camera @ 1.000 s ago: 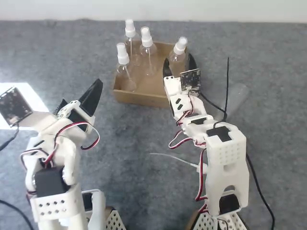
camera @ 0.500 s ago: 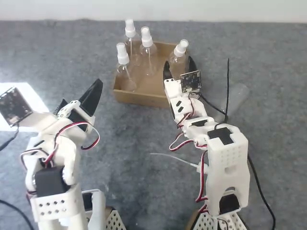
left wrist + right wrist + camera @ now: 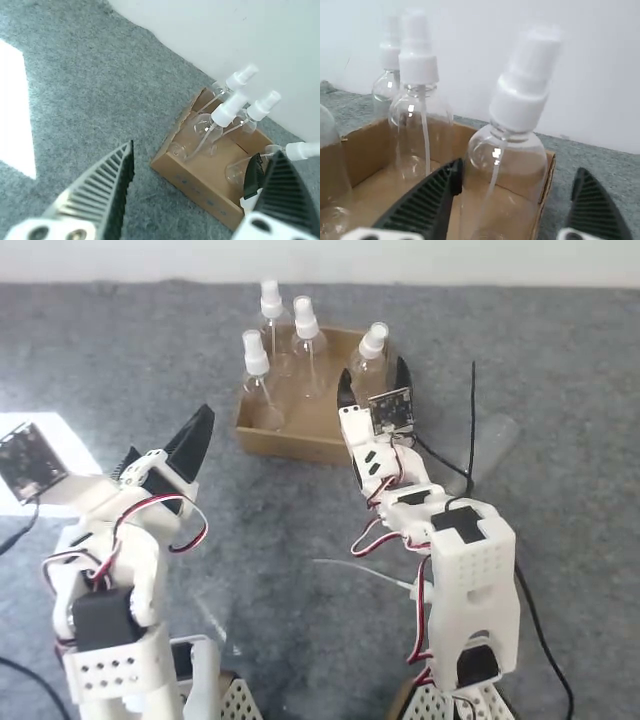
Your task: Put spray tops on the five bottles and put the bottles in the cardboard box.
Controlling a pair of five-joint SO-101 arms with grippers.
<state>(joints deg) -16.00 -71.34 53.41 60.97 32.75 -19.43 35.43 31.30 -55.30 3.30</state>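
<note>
My right gripper (image 3: 373, 373), jaws wide, straddles the capped bottle (image 3: 374, 342) standing in the cardboard box (image 3: 285, 445) near the surface's far edge, my left gripper (image 3: 202, 151) likewise gaping; I judge a skewed retreat could clip and topple that bottle.

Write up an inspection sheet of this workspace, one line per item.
Surface: grey carpet-like cover; no spills seen.
Job's things: cardboard box holds four upright bottles with spray tops; the right-hand bottle stands between the right gripper's fingers.
Clutter: a clear object lies right of the box, and I cannot tell what it is; thin white strip; white sheet.
Grippers: left gripper open, short of the box; right gripper open around that bottle.
Cables: black cable right of the box.
Surroundings: white wall.
</note>
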